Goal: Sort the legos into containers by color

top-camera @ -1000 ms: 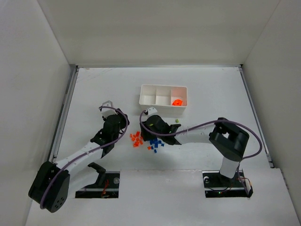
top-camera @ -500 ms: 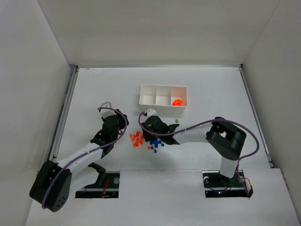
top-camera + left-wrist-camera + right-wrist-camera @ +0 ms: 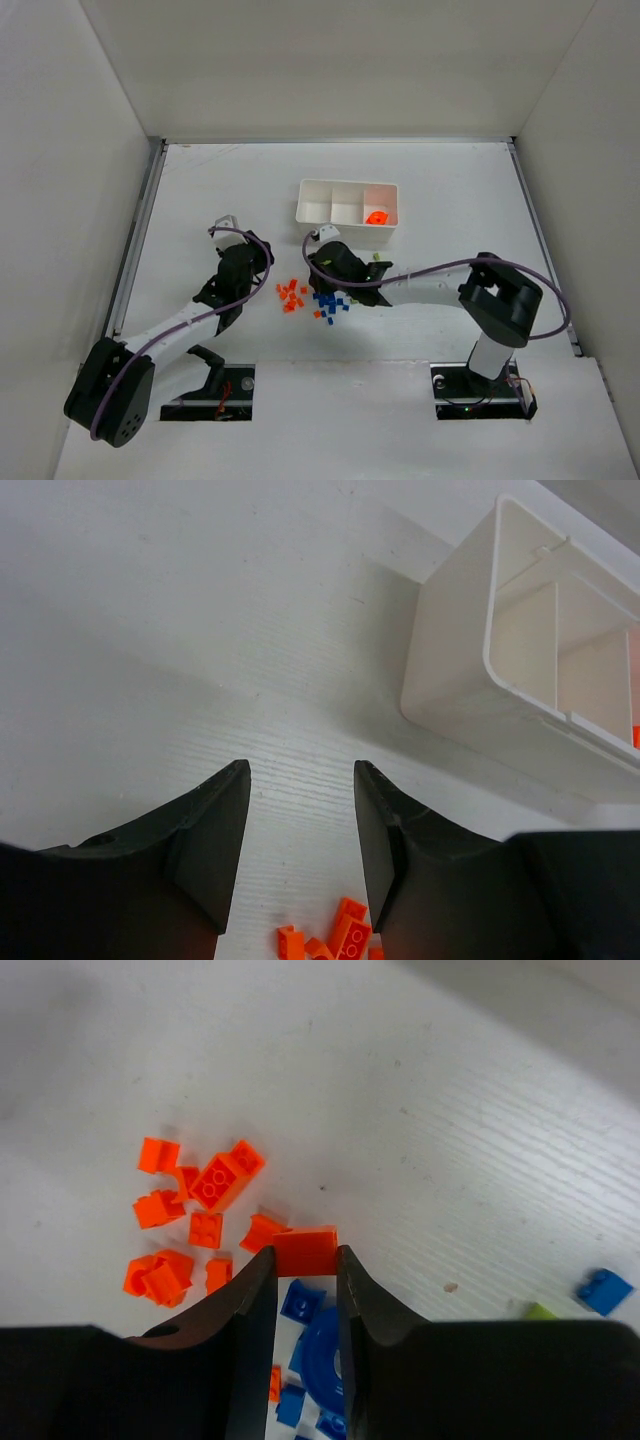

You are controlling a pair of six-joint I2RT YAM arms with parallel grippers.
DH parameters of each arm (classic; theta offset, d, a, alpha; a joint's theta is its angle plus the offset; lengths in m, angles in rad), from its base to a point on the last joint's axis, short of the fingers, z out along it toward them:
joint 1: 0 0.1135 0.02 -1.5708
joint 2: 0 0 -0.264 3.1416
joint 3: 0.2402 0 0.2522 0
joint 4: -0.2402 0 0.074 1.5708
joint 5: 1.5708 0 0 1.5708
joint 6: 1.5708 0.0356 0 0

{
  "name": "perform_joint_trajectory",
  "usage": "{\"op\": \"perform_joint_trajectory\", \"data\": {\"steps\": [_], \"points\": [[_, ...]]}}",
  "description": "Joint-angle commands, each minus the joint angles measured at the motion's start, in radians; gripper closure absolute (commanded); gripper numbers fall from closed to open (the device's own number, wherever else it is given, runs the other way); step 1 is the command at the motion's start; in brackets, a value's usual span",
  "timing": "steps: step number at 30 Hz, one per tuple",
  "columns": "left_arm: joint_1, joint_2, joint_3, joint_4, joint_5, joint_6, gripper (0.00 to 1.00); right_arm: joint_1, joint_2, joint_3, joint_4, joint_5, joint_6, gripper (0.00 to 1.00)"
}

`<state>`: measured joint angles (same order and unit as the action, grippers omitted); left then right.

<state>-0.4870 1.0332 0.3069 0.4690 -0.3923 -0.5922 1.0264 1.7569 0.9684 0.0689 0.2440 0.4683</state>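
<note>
Loose orange legos (image 3: 290, 295) and blue legos (image 3: 330, 303) lie on the table in front of the white tray of containers (image 3: 347, 228). The tray's right compartment holds a round orange thing (image 3: 377, 216). My right gripper (image 3: 314, 287) is low over the piles, and the right wrist view shows it (image 3: 305, 1257) shut on one orange lego (image 3: 305, 1250) at its fingertips. More orange legos (image 3: 190, 1220) lie to its left there and blue legos (image 3: 300, 1300) beneath it. My left gripper (image 3: 252, 277) stands open and holds nothing (image 3: 300, 780), with orange legos (image 3: 345, 940) on the table under it.
A yellow-green lego (image 3: 377, 257) lies right of the right wrist, seen also as a yellow-green piece (image 3: 540, 1310) beside a stray blue lego (image 3: 605, 1290). The tray's corner (image 3: 450, 670) stands ahead of the left gripper. Walls close the table at the back and sides.
The right gripper's jaws have closed from half open onto an orange lego at the edge of the piles. The left arm has stayed where it was.
</note>
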Motion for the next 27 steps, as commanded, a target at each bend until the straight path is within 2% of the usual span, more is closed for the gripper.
{"op": "perform_joint_trajectory", "data": {"steps": [1, 7, 11, 13, 16, 22, 27], "points": [[-0.012, 0.010, -0.003, 0.049, 0.007, 0.005, 0.58, -0.048, -0.138, -0.014, 0.034, 0.012, -0.010, 0.75], [-0.054, 0.028, 0.009, 0.063, 0.013, 0.008, 0.61, -0.168, -0.259, -0.014, 0.029, 0.043, -0.043, 0.75], [-0.127, 0.022, 0.035, 0.039, 0.020, 0.009, 0.62, -0.292, -0.324, -0.007, 0.034, 0.089, -0.071, 0.75], [-0.196, 0.016, 0.078, -0.028, 0.015, 0.009, 0.62, -0.364, -0.333, 0.003, 0.029, 0.144, -0.074, 0.75], [-0.294, 0.018, 0.124, -0.136, 0.000, -0.001, 0.62, -0.447, -0.292, 0.021, 0.040, 0.184, -0.085, 0.75], [-0.437, 0.068, 0.156, -0.268, -0.049, -0.083, 0.60, -0.504, -0.182, 0.096, 0.032, 0.195, -0.077, 0.74], [-0.514, 0.132, 0.162, -0.302, -0.066, -0.139, 0.55, -0.499, -0.163, 0.151, 0.040, 0.196, -0.095, 0.45]]}}
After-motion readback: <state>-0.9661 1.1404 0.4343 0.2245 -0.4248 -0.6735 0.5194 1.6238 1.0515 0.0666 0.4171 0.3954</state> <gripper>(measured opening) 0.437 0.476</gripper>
